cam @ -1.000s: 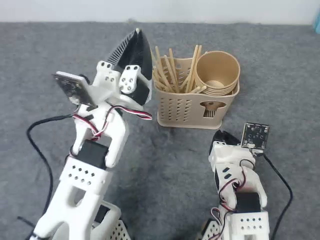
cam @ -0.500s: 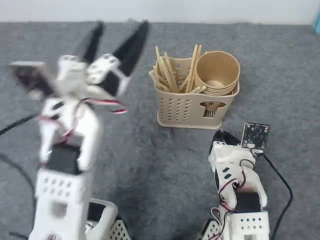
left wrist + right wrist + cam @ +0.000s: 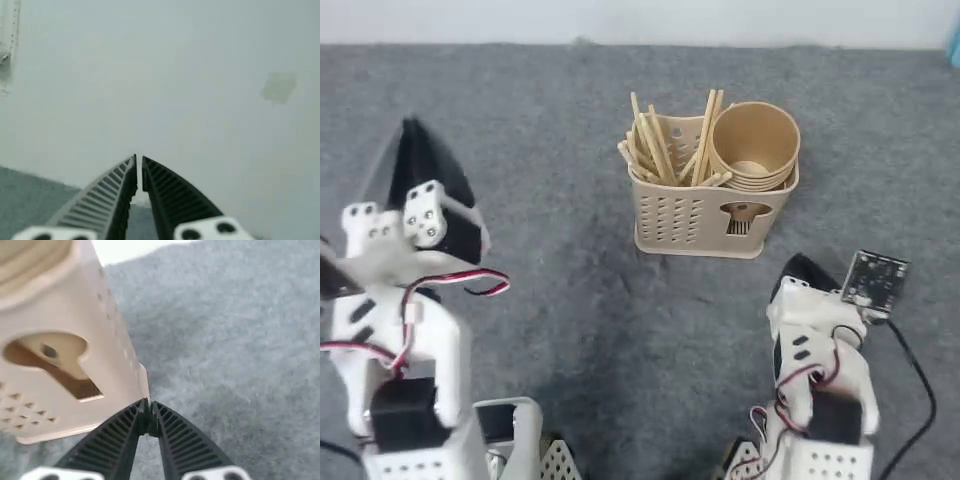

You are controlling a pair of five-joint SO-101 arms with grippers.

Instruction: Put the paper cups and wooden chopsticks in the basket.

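Note:
The beige basket [image 3: 695, 215] stands at the middle of the grey mat. Several wooden chopsticks [image 3: 655, 145] stick up from its left compartment, and stacked paper cups [image 3: 755, 145] fill its right one. My left gripper [image 3: 410, 130] is far to the basket's left, raised and shut on nothing; in the left wrist view the left gripper [image 3: 138, 161] points at a white wall. My right gripper [image 3: 798, 265] is shut and empty, low, just in front of the basket's right corner. In the right wrist view the right gripper [image 3: 149, 407] is close to the basket [image 3: 65, 365].
Grey carpet-like mat [image 3: 600, 300] covers the table, with a white wall along its far edge. Both arm bases stand at the near edge. Open mat lies between the arms and to the basket's left and right.
My left arm swung left away from the basket and drew back; its fingers opened midway and are shut now. The right arm shifted slightly right and back.

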